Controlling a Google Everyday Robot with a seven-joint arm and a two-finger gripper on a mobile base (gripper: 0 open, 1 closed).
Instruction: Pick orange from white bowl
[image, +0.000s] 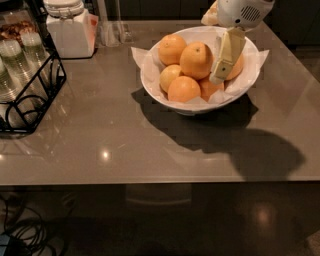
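Note:
The white bowl (165, 98), lined with white paper napkins, stands at the back right of the grey table. It holds several oranges. The biggest orange (197, 60) lies on top in the middle, with others at the back left (171, 48) and front (183, 89). A smaller pale yellowish fruit (169, 76) lies at the left. My gripper (220, 74) reaches in from the top right and hovers open above the oranges in the bowl. It partly hides an orange on the right (236, 66).
A white lidded jar (70, 30) stands at the back left, with a clear glass (113, 31) beside it. A black wire rack (29, 89) holding glasses stands at the left edge. The table's front edge (160, 181) runs across the lower frame. Cables (20, 230) lie on the floor.

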